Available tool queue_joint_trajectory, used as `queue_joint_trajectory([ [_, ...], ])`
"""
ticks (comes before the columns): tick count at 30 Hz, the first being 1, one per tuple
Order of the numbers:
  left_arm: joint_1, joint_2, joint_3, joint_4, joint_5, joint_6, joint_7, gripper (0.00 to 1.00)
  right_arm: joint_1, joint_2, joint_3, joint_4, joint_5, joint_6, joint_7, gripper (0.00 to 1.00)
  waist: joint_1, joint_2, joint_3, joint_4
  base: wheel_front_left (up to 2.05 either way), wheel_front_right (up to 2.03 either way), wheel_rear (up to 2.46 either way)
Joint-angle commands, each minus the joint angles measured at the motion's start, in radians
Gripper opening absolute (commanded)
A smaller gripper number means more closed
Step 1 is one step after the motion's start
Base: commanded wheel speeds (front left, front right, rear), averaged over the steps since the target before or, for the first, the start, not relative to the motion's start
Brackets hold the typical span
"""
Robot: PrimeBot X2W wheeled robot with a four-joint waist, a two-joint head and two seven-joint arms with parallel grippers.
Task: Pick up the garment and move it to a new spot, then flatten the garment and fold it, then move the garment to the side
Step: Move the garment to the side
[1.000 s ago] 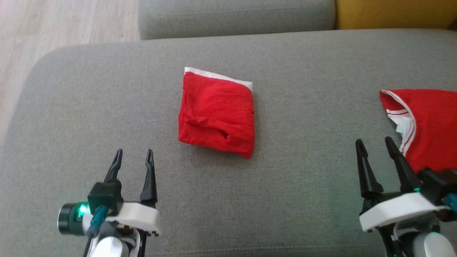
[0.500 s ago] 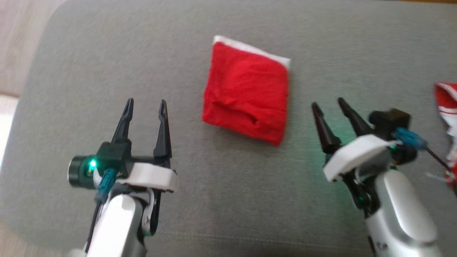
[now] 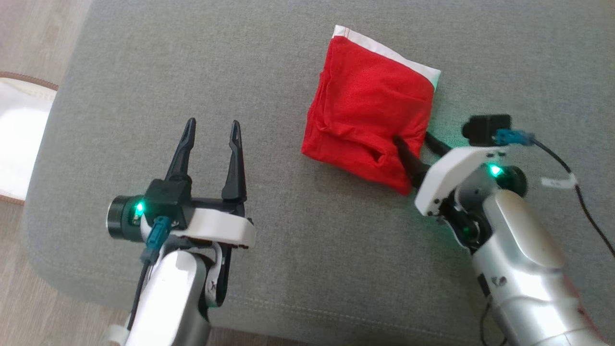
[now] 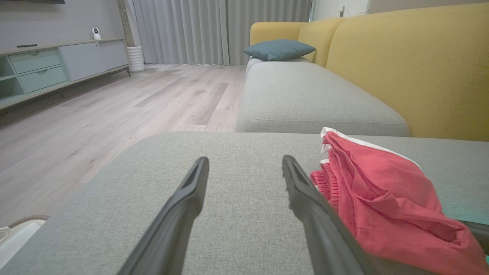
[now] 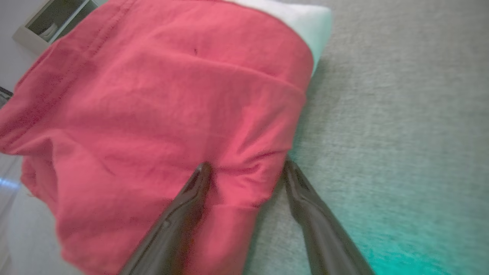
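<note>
The left end effector [image 3: 213, 121] is hovering over the grey sofa seat [image 3: 312, 250], fingers spread wide and gripping nothing. The folded red garment [image 3: 370, 120] is lying ahead to its right. The right end effector [image 3: 412, 138] is angling leftward, wide open and gripping nothing, straddling the garment's near corner: one finger is resting on the cloth, the other beside its edge. Farther off, the left wrist view is showing a yellow backrest [image 4: 412, 68] and a teal pillow [image 4: 279, 49].

No writing, label, brand or number is legible on anything here.
</note>
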State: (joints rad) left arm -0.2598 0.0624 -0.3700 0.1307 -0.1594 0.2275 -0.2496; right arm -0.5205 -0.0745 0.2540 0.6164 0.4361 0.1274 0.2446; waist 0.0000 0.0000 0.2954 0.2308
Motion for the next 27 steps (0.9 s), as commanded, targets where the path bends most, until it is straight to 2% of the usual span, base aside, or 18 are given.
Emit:
queue_joint_trajectory([
  [1, -0.035, 0.007, 0.039, -0.036, 0.014, -0.003, -0.012, 1.00, -0.008, 0.024, 0.059, 0.012, 0.039, 0.003, 0.033, 0.51, 0.0000, 0.0000, -0.001, -0.003, 0.00, 0.00, 0.00],
  [2, -0.034, 0.006, 0.041, -0.037, 0.016, -0.003, -0.012, 1.00, -0.013, 0.024, 0.071, 0.019, 0.055, 0.003, 0.037, 0.00, 0.0000, 0.0000, -0.001, -0.005, 0.00, 0.00, 0.00],
  [5, -0.030, 0.005, 0.049, -0.038, 0.020, -0.003, -0.012, 1.00, -0.027, 0.024, 0.103, 0.031, 0.068, 0.003, 0.029, 0.00, 0.0000, 0.0000, -0.006, -0.016, 0.00, 0.00, 0.00],
  [10, -0.020, 0.006, 0.061, -0.042, 0.028, -0.004, -0.012, 1.00, -0.031, 0.006, 0.162, 0.002, 0.002, 0.003, 0.000, 0.00, 0.0000, 0.0000, -0.013, -0.053, 0.00, 0.00, 0.00],
  [18, -0.007, 0.017, 0.082, -0.044, 0.037, -0.010, -0.012, 1.00, 0.060, -0.148, 0.248, -0.154, -0.083, 0.003, -0.004, 0.00, 0.0000, 0.0000, -0.035, -0.177, 0.00, 0.00, 0.00],
  [21, 0.000, 0.022, 0.086, -0.042, 0.040, -0.013, -0.012, 1.00, 0.109, -0.210, 0.247, -0.207, -0.095, 0.003, 0.010, 0.00, 0.0000, 0.0000, -0.047, -0.236, 0.00, 0.00, 0.00],
  [22, 0.000, 0.022, 0.086, -0.042, 0.040, -0.013, -0.012, 1.00, 0.109, -0.210, 0.247, -0.207, -0.095, 0.003, 0.010, 0.00, 0.0000, 0.0000, -0.047, -0.236, 0.00, 0.00, 0.00],
  [27, -0.001, 0.029, 0.083, -0.035, 0.048, -0.024, -0.012, 1.00, 0.165, -0.290, 0.219, -0.287, -0.107, 0.003, 0.023, 0.00, 0.0000, 0.0000, -0.051, -0.336, 0.00, 0.00, 0.00],
])
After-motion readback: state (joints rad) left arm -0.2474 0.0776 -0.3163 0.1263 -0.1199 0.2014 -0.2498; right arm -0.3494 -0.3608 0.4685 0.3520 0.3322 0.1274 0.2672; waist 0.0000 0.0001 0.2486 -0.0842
